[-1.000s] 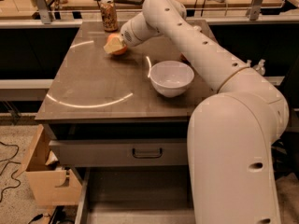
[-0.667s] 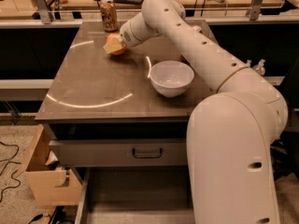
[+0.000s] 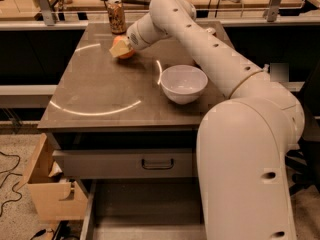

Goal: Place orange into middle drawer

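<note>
1. Across the right of the view, the robot arm (image 3: 215,59) reaches from its pale base up and left over the table (image 3: 100,94).
2. Below the tabletop and under the closed drawer front (image 3: 115,164), the middle drawer (image 3: 145,209) stands pulled out toward the camera, its long axis running left to right.
3. Near the table's right front, the white bowl (image 3: 183,84) stands well apart from the grasp.
4. At the table's far left, the gripper (image 3: 122,49) is on the orange (image 3: 128,54). One pale finger (image 3: 117,49) lies against the fruit's left face and the other is hidden, so the grip reads as pinching the orange.
5. Being round, the orange has no long axis and no heading. The relation that matters is that the drawer lies lower and nearer the camera than the fruit.
</note>
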